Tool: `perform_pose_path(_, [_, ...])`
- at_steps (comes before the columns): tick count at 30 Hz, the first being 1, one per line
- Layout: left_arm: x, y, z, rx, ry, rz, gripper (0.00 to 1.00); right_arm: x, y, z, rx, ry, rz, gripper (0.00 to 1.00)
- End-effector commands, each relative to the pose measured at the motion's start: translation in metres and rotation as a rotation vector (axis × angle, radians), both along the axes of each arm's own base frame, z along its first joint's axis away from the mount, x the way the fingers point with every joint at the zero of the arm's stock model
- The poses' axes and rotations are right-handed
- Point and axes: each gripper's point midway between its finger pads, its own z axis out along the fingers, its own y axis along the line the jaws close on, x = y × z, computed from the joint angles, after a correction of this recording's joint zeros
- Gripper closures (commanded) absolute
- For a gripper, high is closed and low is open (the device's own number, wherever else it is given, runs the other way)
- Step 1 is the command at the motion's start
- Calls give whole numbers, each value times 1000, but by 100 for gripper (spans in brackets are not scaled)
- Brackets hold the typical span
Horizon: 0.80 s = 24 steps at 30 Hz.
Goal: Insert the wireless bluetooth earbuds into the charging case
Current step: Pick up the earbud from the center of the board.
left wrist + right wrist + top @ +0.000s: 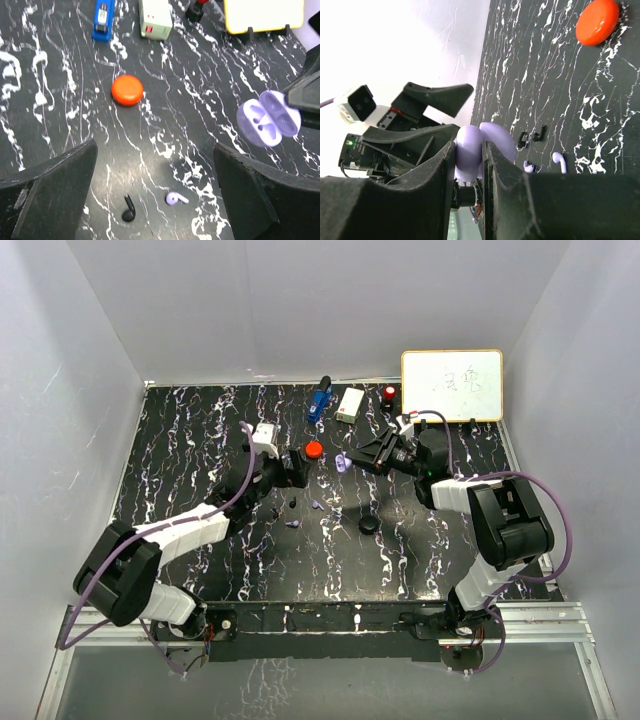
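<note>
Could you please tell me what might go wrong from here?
The tiny lavender earbud lies close to the black earbud below the open left hand, so a grasp might nudge or catch the wrong one. The right hand pinches the open lavender case; it might slip or tilt during insertion.

Whiteboard [452, 385] rear right; white box [350, 404], blue gadget [319, 400] left of it.

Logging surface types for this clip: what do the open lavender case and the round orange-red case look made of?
The open lavender clamshell case: moulded plastic, likely; smooth satin surface with soft highlights. The round orange-red case: also plastic by its look, even colour, faint sheen.
</note>
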Motion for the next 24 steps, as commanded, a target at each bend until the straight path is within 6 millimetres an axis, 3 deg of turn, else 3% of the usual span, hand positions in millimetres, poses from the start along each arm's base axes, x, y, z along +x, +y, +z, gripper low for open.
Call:
perform_pose_path(1, [-24,6,-37,-15,233,51,2,7,-10,12,8,-79,-34,100])
perform_pose_path(7, [-53,-5,-68,92,377,55,2,7,-17,13,-15,-87,-46,100])
perform_pose_path(13, [-80,-18,-75,212,374,-9,11,6,-18,12,-16,-90,-39,100])
perform_pose_path(18, [-94,-12,-81,252,366,-72,16,5,-19,11,-18,-90,-37,100])
perform_pose_path(24, [-97,-3,-81,336,325,-107,22,4,-19,11,-15,-91,-36,100])
